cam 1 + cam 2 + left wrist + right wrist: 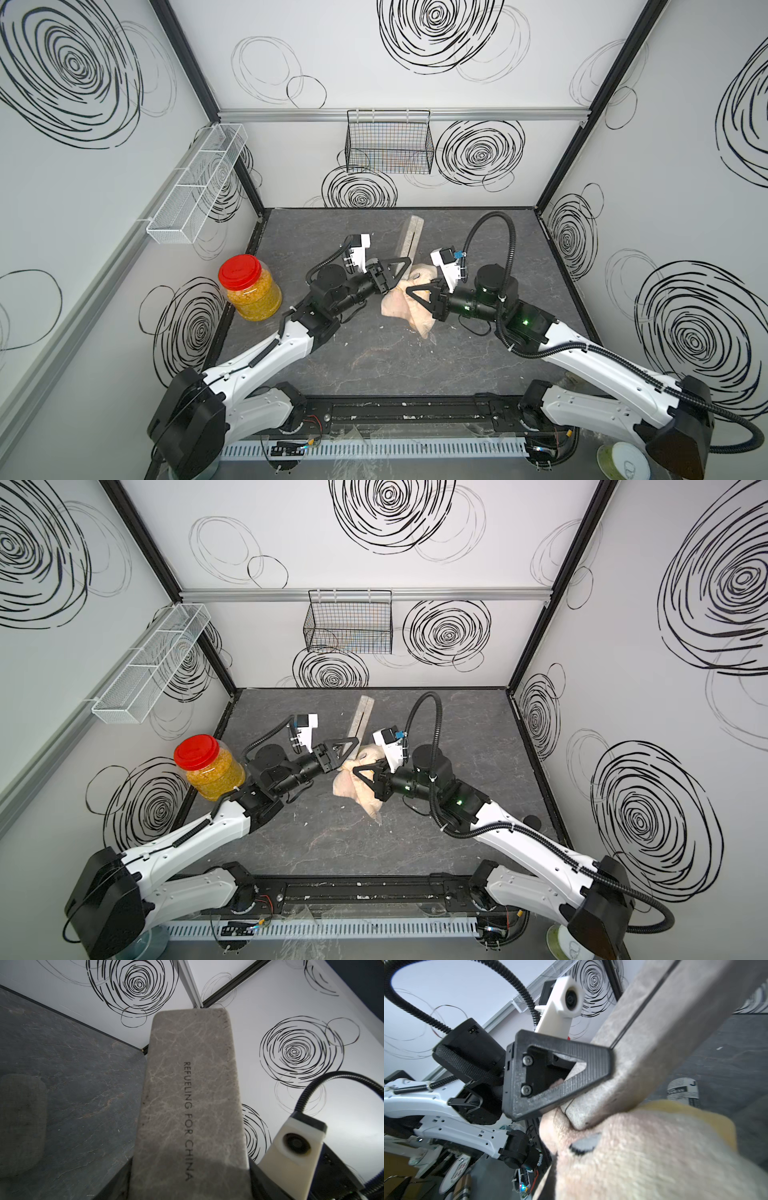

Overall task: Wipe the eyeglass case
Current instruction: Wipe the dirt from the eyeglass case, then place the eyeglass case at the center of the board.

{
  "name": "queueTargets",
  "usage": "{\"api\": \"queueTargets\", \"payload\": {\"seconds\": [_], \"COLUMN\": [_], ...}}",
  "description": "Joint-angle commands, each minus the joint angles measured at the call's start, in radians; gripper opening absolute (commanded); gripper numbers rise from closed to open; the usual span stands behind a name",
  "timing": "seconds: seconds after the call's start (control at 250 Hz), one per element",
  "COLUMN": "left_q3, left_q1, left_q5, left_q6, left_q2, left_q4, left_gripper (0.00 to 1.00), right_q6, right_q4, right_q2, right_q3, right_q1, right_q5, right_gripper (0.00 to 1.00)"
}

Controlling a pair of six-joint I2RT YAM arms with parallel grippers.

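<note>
While the left gripper (397, 269) clamps the lower end of the eyeglass case (410, 237), its jaws stand apart only by the thickness of the case. The case sits just above the centre of the frame in both top views. It is held off the tabletop (374, 357) and slants away toward the back wall. In the left wrist view the grey, stone-patterned case (191, 1095) runs up the middle of the frame and bears the print "REFUELING FOR CHINA".

The right gripper (411, 291) is closed tight on a bunched cream cloth (399, 308) at the centre of the frame, just beside the left gripper. In the right wrist view the cloth (633, 1157) fills the lower right of the frame and touches the near corner of the case (643, 1043). The rest of the cloth trails down below and between the grippers in both top views.

A jar (249, 289) with a red lid and orange-yellow contents stands at the left edge of the tabletop, well apart from the case. A black wire basket (388, 145) hangs on the back wall, and a white mesh basket (195, 187) hangs on the left wall.
</note>
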State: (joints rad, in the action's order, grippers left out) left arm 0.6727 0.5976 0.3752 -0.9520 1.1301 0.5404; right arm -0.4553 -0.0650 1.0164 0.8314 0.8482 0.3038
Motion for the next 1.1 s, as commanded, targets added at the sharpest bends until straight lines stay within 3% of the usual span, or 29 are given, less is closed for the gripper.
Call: {"api": "queueTargets", "payload": {"seconds": [0.0,0.124,0.276,0.543,0.735,1.099], "left_q3": [0.054,0.076,0.015,-0.183,-0.249,-0.221], "left_q1": [-0.003,0.037,0.161,0.399,0.396,0.396], "left_q5": [0.064,-0.089,-0.344,-0.788,-0.837,-0.841], "left_q6": [0.192,0.344,0.354,0.039,-0.061,-0.068], "left_q2": [-0.040,-0.075,-0.154,-0.238,-0.211,-0.049], "left_q4": [-0.176,-0.475,-0.700,-0.893,-0.857,-0.825], "left_gripper": [0.55,0.55,0.55,0.55,0.55,0.60], "right_q6": [0.053,0.054,0.050,0.054,0.059,0.050], "right_q4": [0.118,0.246,0.258,0.237,0.226,0.206], "right_q2": [-0.049,-0.094,-0.154,-0.200,-0.194,-0.179], "right_q3": [0.072,0.075,0.019,-0.068,-0.099,-0.114], "right_q1": [-0.030,-0.054,-0.115,-0.124,-0.124,-0.122], "right_q5": [-0.235,-0.425,-0.406,-0.322,-0.279,-0.264], "right_gripper": [0.04,0.04,0.04,0.05,0.05,0.05]}}
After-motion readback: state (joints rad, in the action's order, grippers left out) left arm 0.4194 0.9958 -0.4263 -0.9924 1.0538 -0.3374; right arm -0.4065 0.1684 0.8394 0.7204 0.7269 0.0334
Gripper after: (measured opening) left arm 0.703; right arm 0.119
